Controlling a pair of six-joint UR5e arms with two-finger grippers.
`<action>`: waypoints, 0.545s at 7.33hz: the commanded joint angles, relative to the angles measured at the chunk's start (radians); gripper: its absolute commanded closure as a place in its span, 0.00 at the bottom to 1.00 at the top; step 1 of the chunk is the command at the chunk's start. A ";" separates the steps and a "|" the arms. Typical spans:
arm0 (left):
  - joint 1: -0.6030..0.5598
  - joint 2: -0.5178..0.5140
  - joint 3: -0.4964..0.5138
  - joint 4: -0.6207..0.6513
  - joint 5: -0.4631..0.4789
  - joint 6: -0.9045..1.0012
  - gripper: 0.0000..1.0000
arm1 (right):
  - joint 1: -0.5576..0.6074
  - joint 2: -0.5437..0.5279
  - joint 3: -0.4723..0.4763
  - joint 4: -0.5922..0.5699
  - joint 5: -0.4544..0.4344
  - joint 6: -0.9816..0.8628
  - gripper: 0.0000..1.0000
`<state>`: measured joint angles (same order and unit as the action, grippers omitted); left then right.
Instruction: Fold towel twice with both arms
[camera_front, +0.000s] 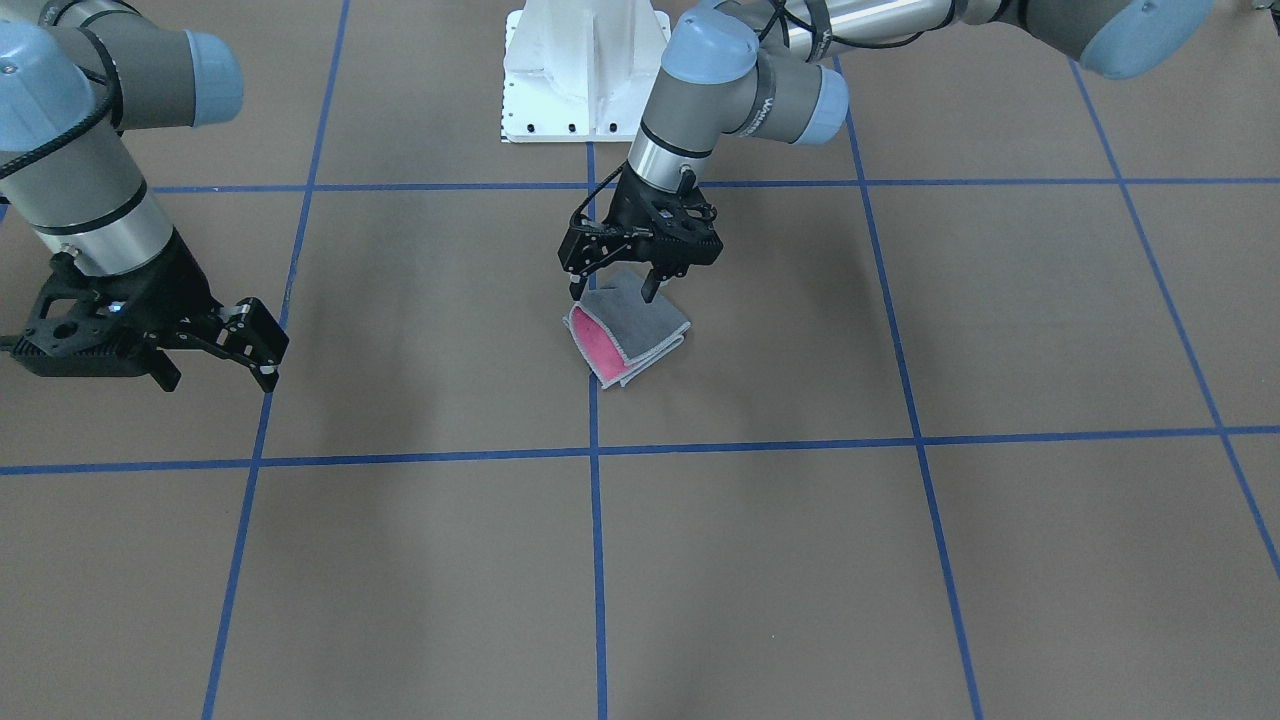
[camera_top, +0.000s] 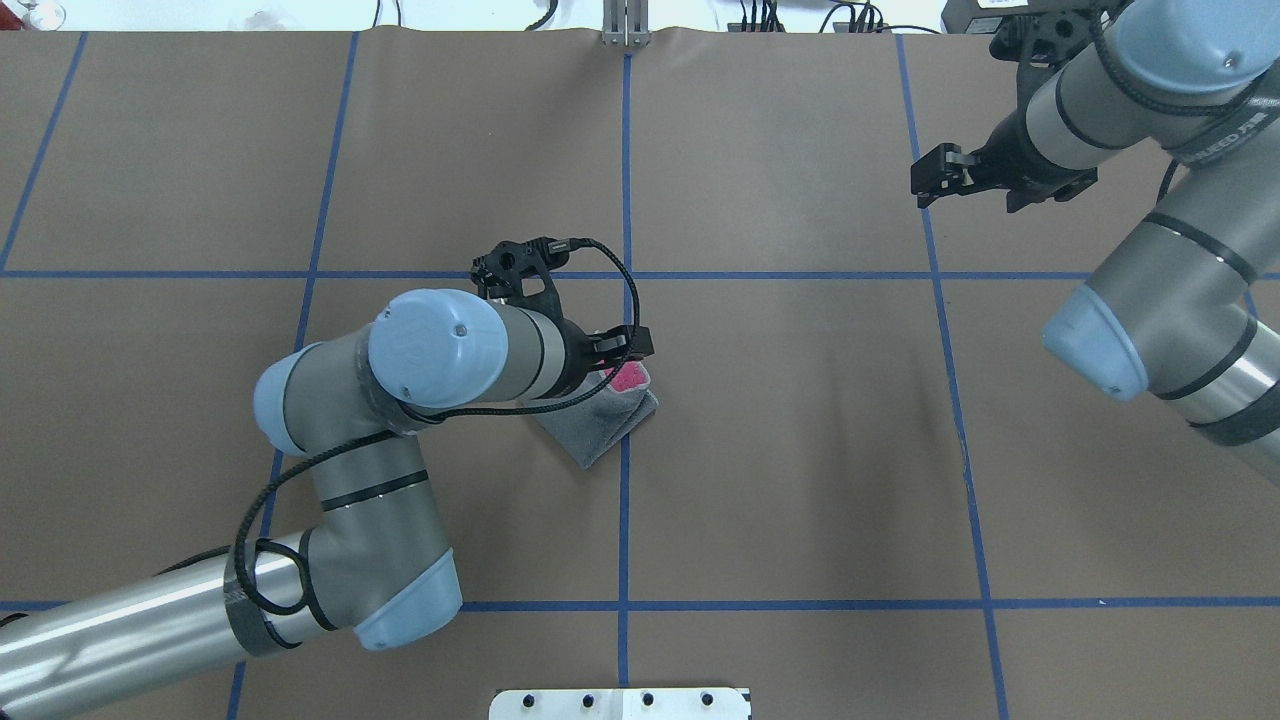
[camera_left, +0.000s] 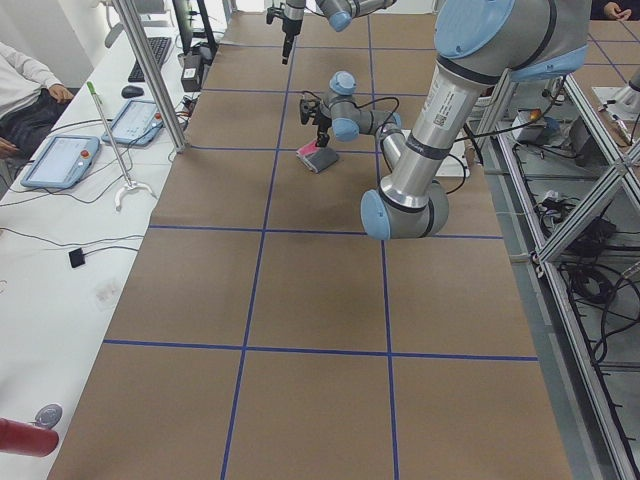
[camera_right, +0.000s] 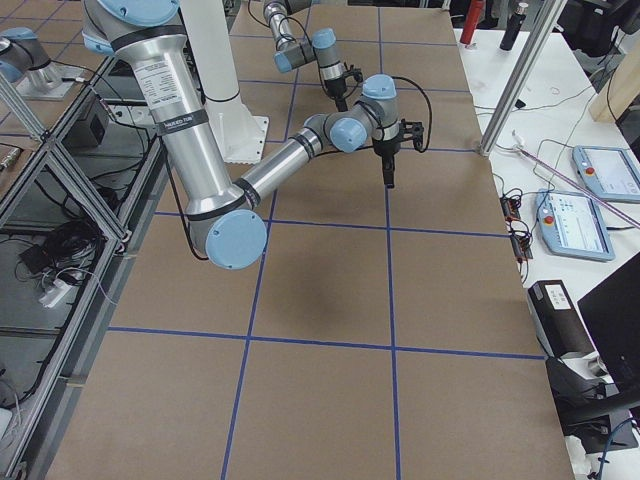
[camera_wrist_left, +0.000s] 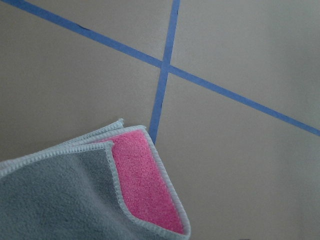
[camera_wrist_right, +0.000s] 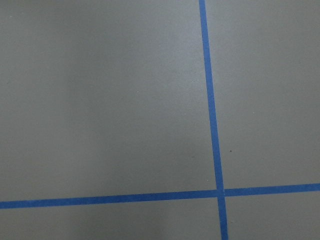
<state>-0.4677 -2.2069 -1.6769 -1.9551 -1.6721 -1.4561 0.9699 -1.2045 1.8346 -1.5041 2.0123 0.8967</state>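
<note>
Here's the towel (camera_front: 630, 335), lying on the desk (camera_front: 800, 560) straight out from the white pedestal (camera_front: 585, 70), right on the blue tape line (camera_front: 597, 550) that runs away from it. It's a small stacked packet, grey face up, with several stitched edges showing along one side. That looks to me like both folds made. One pink corner peeks out on the side away from the pedestal, so the layers aren't quite square.

The left hand (camera_front: 613, 290) hangs over the packet's far edge with its jaws spread wide and nothing between them. Whether a finger is at the cloth or they're both clear above it, I can't tell. Nor can I tell if the hand is there to let the fold settle, to press it flat or is moving away from the folded towel.

The right hand (camera_front: 255, 345) is on the move well off to the pedestal's own right, far from the towel, out of the way and carrying nothing. It stands wide open.

No tray or box figures here; the cloth sits straight on the desk.
</note>
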 joint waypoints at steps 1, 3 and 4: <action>-0.111 0.103 -0.146 0.211 -0.111 0.275 0.00 | 0.119 -0.097 0.000 -0.019 0.068 -0.234 0.00; -0.260 0.293 -0.321 0.320 -0.242 0.583 0.00 | 0.261 -0.244 0.000 -0.016 0.138 -0.529 0.00; -0.344 0.387 -0.358 0.321 -0.309 0.705 0.00 | 0.348 -0.324 -0.003 -0.018 0.163 -0.703 0.00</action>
<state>-0.7097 -1.9393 -1.9650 -1.6621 -1.8967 -0.9218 1.2141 -1.4290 1.8338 -1.5209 2.1365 0.4044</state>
